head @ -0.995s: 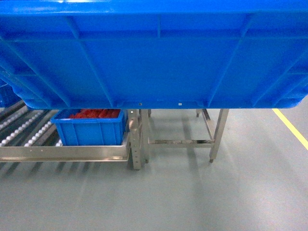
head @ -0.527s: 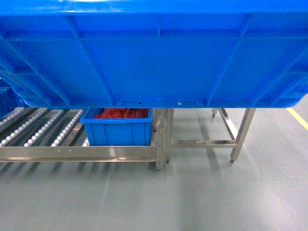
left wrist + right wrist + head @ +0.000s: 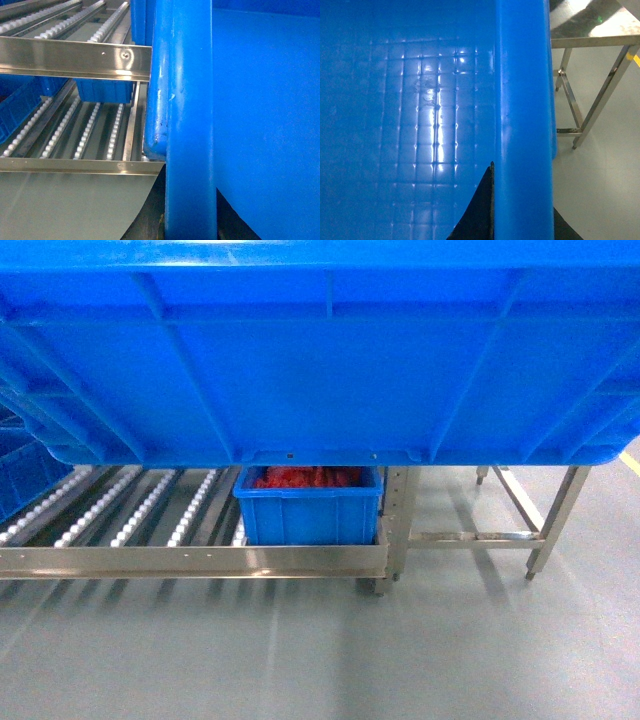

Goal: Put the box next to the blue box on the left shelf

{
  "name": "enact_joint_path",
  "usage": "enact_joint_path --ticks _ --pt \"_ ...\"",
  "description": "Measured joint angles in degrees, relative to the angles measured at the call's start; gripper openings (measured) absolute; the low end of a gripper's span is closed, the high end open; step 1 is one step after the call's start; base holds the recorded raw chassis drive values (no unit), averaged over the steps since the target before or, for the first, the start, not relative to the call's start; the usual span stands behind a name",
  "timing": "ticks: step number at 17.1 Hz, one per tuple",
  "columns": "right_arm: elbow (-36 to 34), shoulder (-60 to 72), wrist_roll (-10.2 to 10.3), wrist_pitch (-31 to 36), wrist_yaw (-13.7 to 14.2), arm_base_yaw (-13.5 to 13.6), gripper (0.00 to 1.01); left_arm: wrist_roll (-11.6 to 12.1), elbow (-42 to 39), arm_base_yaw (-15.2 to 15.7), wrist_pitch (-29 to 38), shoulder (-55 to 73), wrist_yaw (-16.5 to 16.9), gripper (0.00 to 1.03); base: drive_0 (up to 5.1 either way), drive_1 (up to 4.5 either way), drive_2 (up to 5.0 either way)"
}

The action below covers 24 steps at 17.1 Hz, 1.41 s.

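1. Only a dark part of the right gripper [image 3: 480, 210] showed against the inside of the box rim; whether its jaws were spread or pressed together could not be told.
2. A dark sliver of the left gripper [image 3: 161, 225] sat low beside the rim; its state was likewise unclear.
3. The box [image 3: 320, 350] was held up close to the head camera, filling the upper half of that view, ribbed wall outward.
4. Beneath it stood the left shelf [image 3: 190, 560], its roller lanes running back from the steel front rail.
5. A smaller blue box [image 3: 310, 515] with red contents rested at the shelf's right end.
6. A steel stand [image 3: 530, 535] stood just right of the shelf on the grey floor [image 3: 320, 660].
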Motion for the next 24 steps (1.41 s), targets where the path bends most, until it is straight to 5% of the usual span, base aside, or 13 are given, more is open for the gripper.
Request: enact_joint_path --ticks 24 --pt "0.0 0.0 0.0 0.0 0.0 0.0 0.07 0.0 0.0 0.0 -0.1 0.0 0.0 0.06 -4.9 2.43 2.4"
